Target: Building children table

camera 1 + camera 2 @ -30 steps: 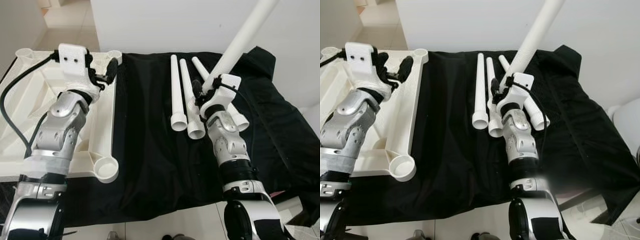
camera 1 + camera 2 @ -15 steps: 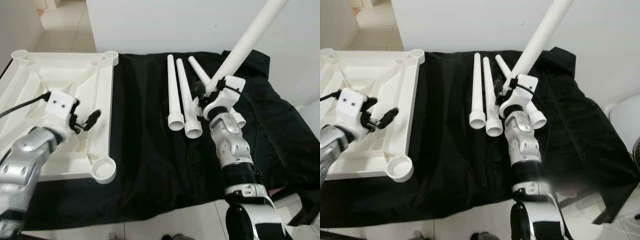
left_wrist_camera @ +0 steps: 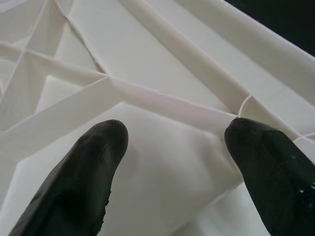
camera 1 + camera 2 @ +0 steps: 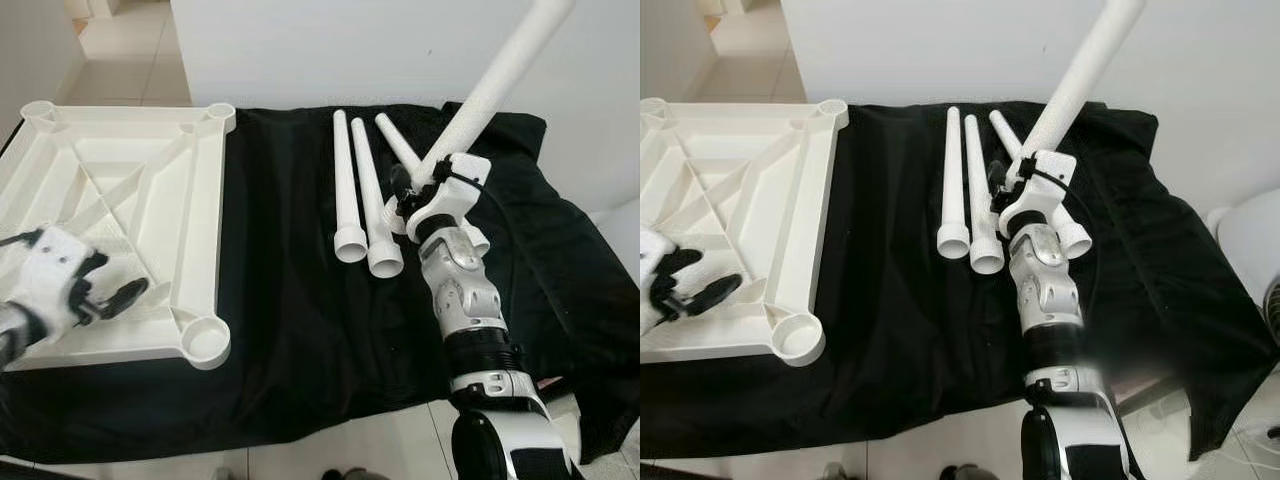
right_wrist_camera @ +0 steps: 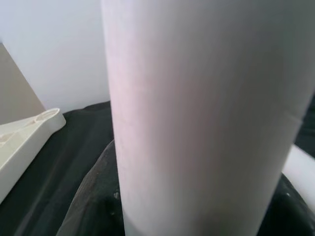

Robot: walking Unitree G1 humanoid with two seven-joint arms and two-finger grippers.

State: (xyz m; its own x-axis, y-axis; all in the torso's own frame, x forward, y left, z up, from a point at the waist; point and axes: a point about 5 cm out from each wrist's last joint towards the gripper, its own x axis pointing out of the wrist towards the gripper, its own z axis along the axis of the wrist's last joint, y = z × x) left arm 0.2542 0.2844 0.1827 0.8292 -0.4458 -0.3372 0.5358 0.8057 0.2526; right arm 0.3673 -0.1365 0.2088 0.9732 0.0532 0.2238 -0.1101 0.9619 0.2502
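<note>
The white table top lies upside down on the black cloth, ribs up, on my left side of the work surface. Round leg sockets sit at its corners; the near one and the far one both stand hollow with nothing in them. My left gripper hangs over the near edge of the ribbed underside, its fingers spread wide apart and holding nothing (the wrist view shows a rib junction between them). My right gripper is clamped on a white table leg, which tilts up and away toward the wall. Three more legs lie on the cloth, two just left of that gripper and the third slanting beneath it, wide ends toward me.
</note>
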